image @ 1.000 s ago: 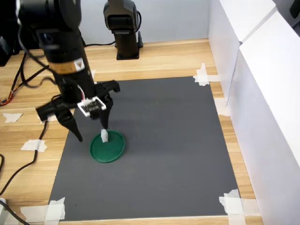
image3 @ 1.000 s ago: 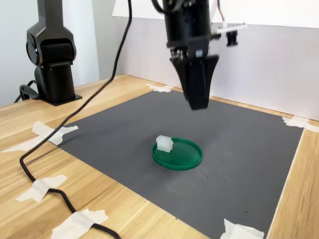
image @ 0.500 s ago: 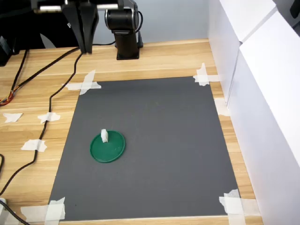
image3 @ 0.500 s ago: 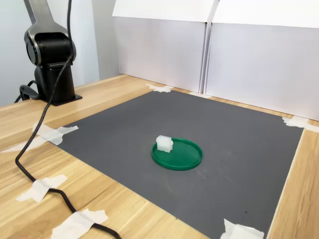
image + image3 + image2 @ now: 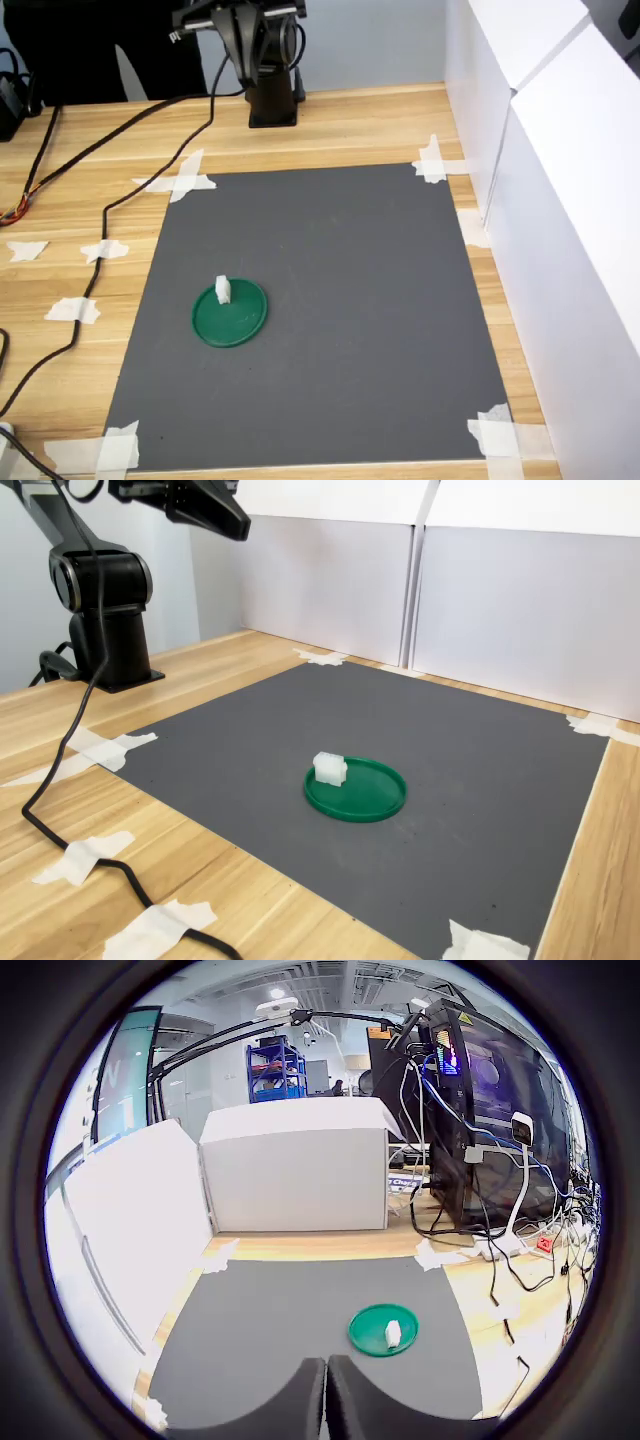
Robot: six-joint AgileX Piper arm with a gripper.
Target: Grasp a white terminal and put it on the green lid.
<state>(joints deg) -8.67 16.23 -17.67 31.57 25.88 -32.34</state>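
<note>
Wooden bench (image 5: 350, 120) fills both exterior views, with a dark grey mat (image 5: 340, 300) taped down at its corners by torn pieces of white masking tape (image 5: 178, 182) and white panels (image 5: 480, 600) standing along two of its edges. On the mat lies the green lid (image 5: 232, 317), flat and round, towards the first exterior view's left. The white terminal (image 5: 222, 290) stands upright on the lid, close to its rim and not at its middle; the second exterior view shows the same, the little block (image 5: 330, 768) resting on the green disc (image 5: 365, 795) near the edge at the second exterior view's left. In the wrist view it sits within the lid's outline as well, touching nothing else.

The pincer (image 5: 326, 1400) is well apart from both things, raised high beside the arm's black base (image 5: 105, 620) at the back of the bench. Its two dark fingers (image 5: 300, 1405) meet with only a hairline seam between them in the wrist view, so it reads as closed and carrying nothing.

Judged from this, the task looks done: the terminal is on the lid and released, and the arm stands clear. Nothing seems left except perhaps parking the arm. A black cable (image 5: 120, 180) trails across the wood beside the mat, away from the lid
</note>
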